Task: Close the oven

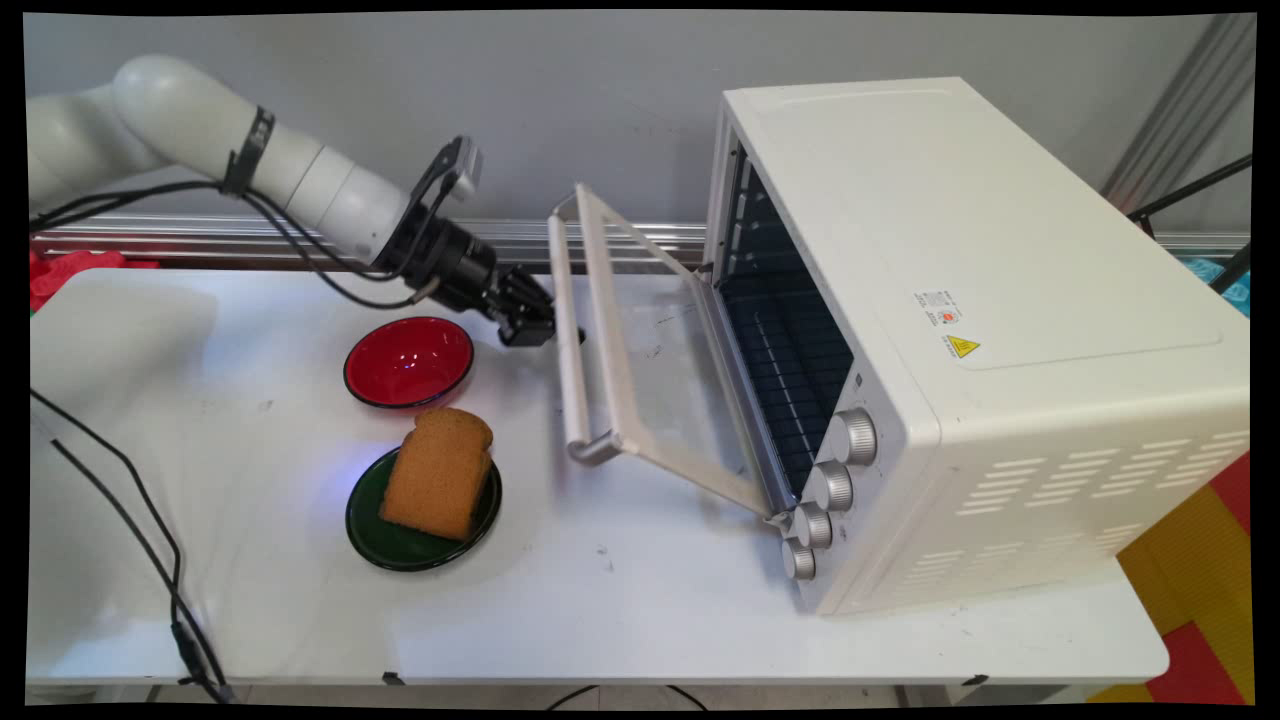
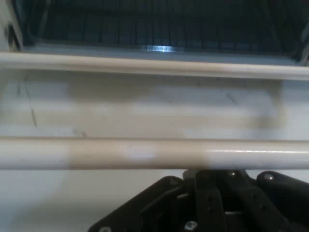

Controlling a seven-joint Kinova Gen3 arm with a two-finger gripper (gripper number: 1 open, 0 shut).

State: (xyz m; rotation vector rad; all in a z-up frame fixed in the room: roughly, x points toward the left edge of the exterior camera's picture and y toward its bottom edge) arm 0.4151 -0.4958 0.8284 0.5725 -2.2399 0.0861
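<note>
A white toaster oven stands on the right of the table, its glass door hanging partly open toward the left. My gripper is at the door's cream handle bar, with its fingers close together and the tips reaching just past the bar. In the hand view the handle bar runs straight across above the gripper and hides the fingertips. Beyond it lie the door's upper rail and the dark oven rack. Nothing else is held.
A red bowl sits just below and left of the gripper. In front of it a slice of brown bread lies on a dark green plate. Black cables trail over the table's left side.
</note>
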